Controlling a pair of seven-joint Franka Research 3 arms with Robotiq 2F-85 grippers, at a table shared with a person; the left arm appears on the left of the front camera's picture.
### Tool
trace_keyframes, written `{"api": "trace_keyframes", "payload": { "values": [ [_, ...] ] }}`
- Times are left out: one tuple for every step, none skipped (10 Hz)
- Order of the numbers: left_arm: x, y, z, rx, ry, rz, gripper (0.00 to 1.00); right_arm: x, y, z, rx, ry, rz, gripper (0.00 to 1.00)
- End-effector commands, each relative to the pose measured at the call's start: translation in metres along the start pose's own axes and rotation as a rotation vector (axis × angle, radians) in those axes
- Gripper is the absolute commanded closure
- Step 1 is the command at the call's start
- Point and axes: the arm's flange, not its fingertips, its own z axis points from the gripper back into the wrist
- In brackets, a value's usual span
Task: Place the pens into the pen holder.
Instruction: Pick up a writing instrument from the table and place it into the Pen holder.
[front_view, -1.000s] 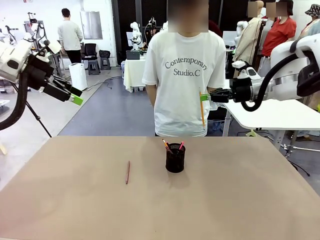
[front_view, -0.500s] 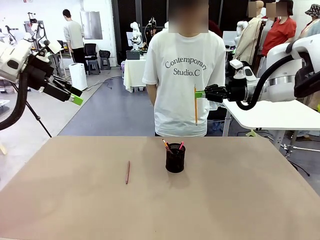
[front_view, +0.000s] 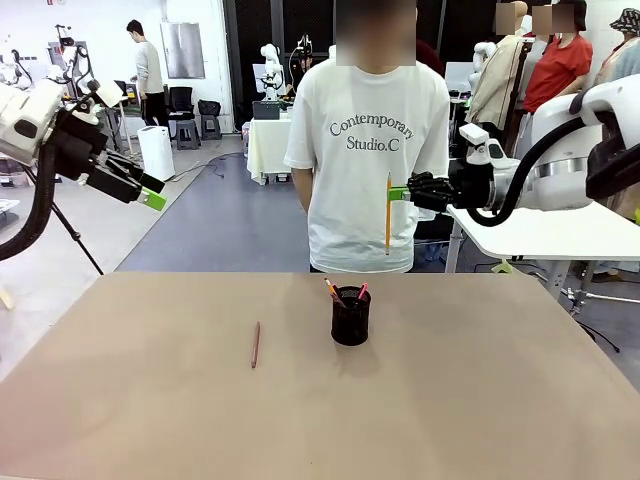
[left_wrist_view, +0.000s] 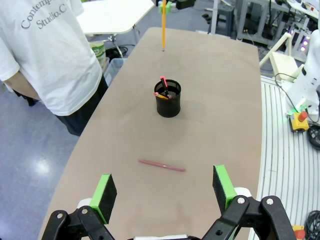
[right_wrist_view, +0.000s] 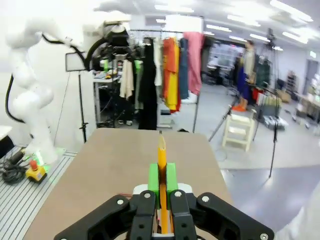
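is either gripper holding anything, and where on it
The right gripper pinches the yellow-orange pencil near its upper end, hanging upright. The left gripper is open, holding nothing.

One reddish-brown pen (front_view: 255, 344), one yellow pencil (front_view: 388, 215), two more pens (front_view: 331, 290) in one pen holder (front_view: 350, 318); four in all.

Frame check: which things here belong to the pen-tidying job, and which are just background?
Job: yellow pencil in the shut right gripper; reddish-brown pen on the table; pen holder with pens inside.
Not job: person in white T-shirt; white side table; clothes rack.
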Motion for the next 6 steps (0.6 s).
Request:
{"api": "trace_keyframes", "payload": {
  "values": [
    [0.001, 0.0, 0.0, 0.004, -0.003, -0.002, 0.0, -0.011, 0.015, -0.01, 0.071, -0.053, 0.043, 1.0],
    [0.001, 0.0, 0.0, 0.004, -0.003, -0.002, 0.0, -0.013, 0.018, -0.014, 0.1, -0.065, 0.039, 1.0],
    [0.001, 0.0, 0.0, 0.004, -0.003, -0.002, 0.0, -0.016, 0.02, -0.02, 0.12, -0.069, 0.04, 1.0],
    [0.001, 0.0, 0.0, 0.004, -0.003, -0.002, 0.0, -0.021, 0.02, -0.024, 0.134, -0.082, 0.031, 1.0],
    [0.001, 0.0, 0.0, 0.004, -0.003, -0.002, 0.0, -0.026, 0.018, -0.031, 0.156, -0.09, 0.02, 1.0],
    [0.001, 0.0, 0.0, 0.004, -0.003, -0.002, 0.0, -0.03, 0.016, -0.036, 0.176, -0.099, 0.014, 1.0]
  ]
}}
